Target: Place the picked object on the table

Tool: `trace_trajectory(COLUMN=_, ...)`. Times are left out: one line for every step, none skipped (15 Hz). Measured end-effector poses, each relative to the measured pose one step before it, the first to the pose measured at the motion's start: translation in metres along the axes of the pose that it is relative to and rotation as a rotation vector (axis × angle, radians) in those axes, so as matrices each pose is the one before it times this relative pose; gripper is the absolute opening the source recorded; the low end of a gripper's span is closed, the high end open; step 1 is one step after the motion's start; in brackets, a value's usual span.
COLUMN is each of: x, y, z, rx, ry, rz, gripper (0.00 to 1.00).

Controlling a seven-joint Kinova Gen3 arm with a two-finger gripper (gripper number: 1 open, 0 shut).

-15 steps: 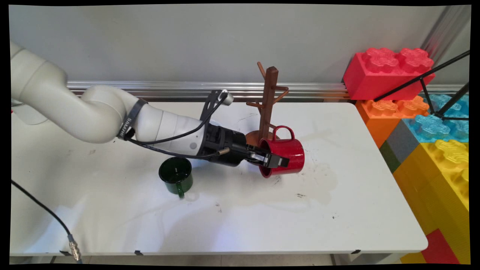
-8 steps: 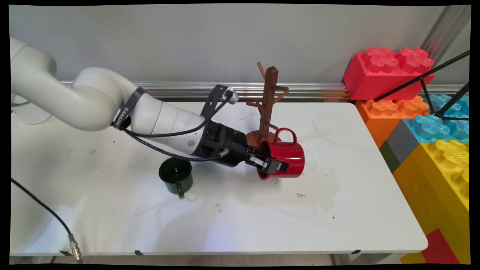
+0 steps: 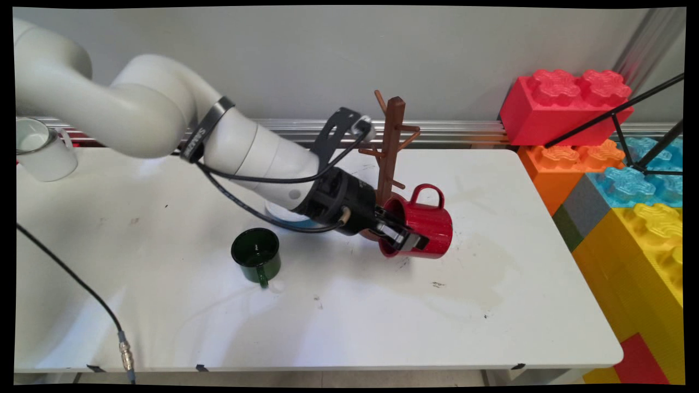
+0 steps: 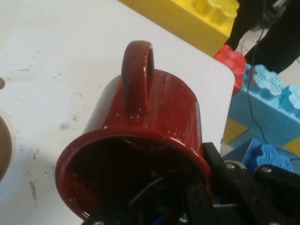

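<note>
The red mug (image 3: 418, 224) lies on its side, mouth toward the arm, handle (image 4: 137, 70) uppermost, so one finger fits inside. The pincer (image 3: 407, 240) is closed on the mug's lower rim wall. The mug is raised off the worktop (image 3: 382, 316), just beside the wooden mug tree (image 3: 390, 147).

mug (image 3: 423, 224) right of the rack (image 3: 389, 150); cup (image 3: 255, 254) left, nearer.
</note>
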Motion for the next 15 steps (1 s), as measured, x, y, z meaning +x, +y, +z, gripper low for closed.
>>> trace_trajectory(x=0.00543, y=0.00337, z=0.00105, rx=0.00581, ry=-0.01337, rz=0.00826, gripper=0.00)
trace_trajectory(x=0.00648, y=0.00378, z=0.00132, rx=0.00660, ry=-0.01455, rz=0.00805, gripper=0.00)
trace_trajectory(x=0.00633, y=0.00357, z=0.00148, rx=0.00715, ry=-0.01424, rz=0.00732, gripper=0.00)
trace_trajectory(x=0.00543, y=0.00290, z=0.00137, rx=0.00729, ry=-0.01254, rz=0.00576, gripper=0.00)
trace_trajectory(x=0.00602, y=0.00316, z=0.00195, rx=0.01178, ry=-0.02008, rz=0.00521, gripper=0.00)
trace_trajectory(x=0.00474, y=0.00278, z=0.00168, rx=0.01396, ry=-0.02429, rz=0.00271, gripper=0.00)
trace_trajectory(x=0.00382, y=0.00214, z=0.00141, rx=0.01652, ry=-0.02462, rz=0.00205, gripper=0.00)
trace_trajectory(x=0.00416, y=0.00174, z=0.00163, rx=0.02200, ry=-0.02976, rz=0.00301, gripper=0.00)
trace_trajectory(x=0.00418, y=0.00172, z=0.00159, rx=0.02267, ry=-0.02908, rz=0.00448, gripper=0.00)
trace_trajectory(x=0.00346, y=0.00117, z=0.00155, rx=0.02256, ry=-0.02810, rz=0.00445, gripper=0.00)
trace_trajectory(x=0.00403, y=0.00138, z=0.00154, rx=0.02709, ry=-0.03231, rz=0.00457, gripper=0.00)
trace_trajectory(x=0.00358, y=0.00131, z=0.00159, rx=0.02789, ry=-0.03321, rz=0.00339, gripper=0.00)
trace_trajectory(x=0.00287, y=0.00114, z=0.00113, rx=0.02574, ry=-0.02990, rz=0.00224, gripper=0.00)
trace_trajectory(x=0.00283, y=0.00096, z=0.00151, rx=0.02916, ry=-0.03505, rz=0.00157, gripper=0.00)
trace_trajectory(x=0.00263, y=0.00114, z=0.00166, rx=0.02637, ry=-0.03499, rz=0.00285, gripper=0.00)
